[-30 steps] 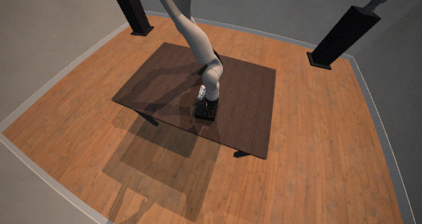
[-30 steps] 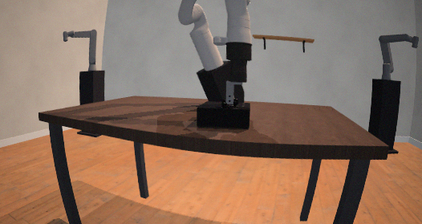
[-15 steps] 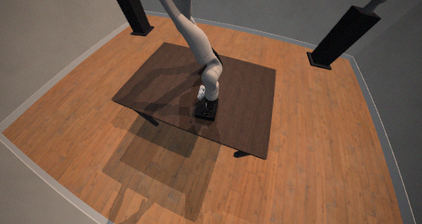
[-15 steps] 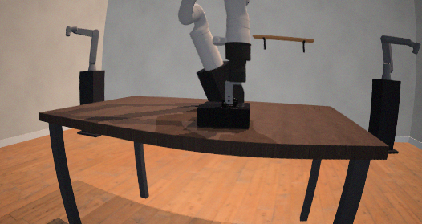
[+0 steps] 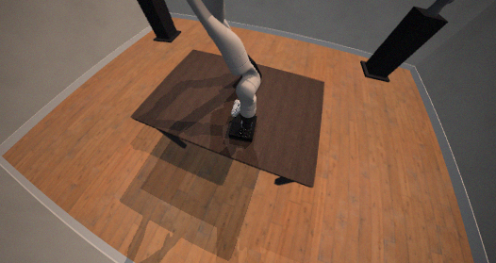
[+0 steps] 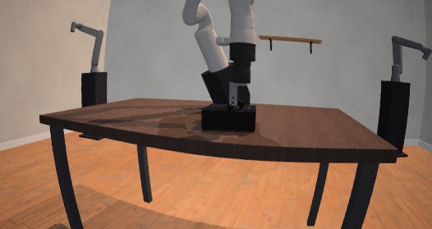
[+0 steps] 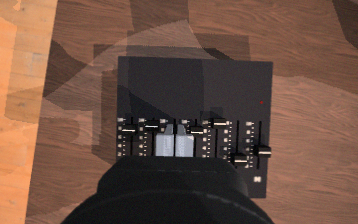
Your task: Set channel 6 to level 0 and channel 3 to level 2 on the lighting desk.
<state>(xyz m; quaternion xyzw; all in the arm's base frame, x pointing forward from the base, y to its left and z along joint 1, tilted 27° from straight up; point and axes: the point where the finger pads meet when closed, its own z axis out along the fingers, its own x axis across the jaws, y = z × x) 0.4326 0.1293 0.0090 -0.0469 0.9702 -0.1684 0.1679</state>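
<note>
The black lighting desk [image 5: 241, 134] [image 6: 227, 121] [image 7: 195, 82] stands flat on the dark wooden table [image 5: 292, 125] [image 6: 308, 130] [image 7: 310, 60]. In the wrist view its faders run in a row along the near edge. Two caps on the left [image 7: 128, 130] [image 7: 151, 125] and two in the middle [image 7: 196, 130] [image 7: 219, 121] sit high. Two caps on the right [image 7: 240, 159] [image 7: 263, 150] sit low. My gripper [image 7: 175, 135] [image 5: 243, 121] [image 6: 236, 104] is shut, fingers pressed together, tips down on the third slot from the left. That slot's cap is hidden by the fingers.
The table's edge and the wooden floor [image 7: 10, 100] lie left of the desk in the wrist view. Black pillars with camera arms [image 6: 94, 89] [image 6: 393, 109] stand beyond the table's corners. A wall shelf [image 6: 289, 39] hangs behind.
</note>
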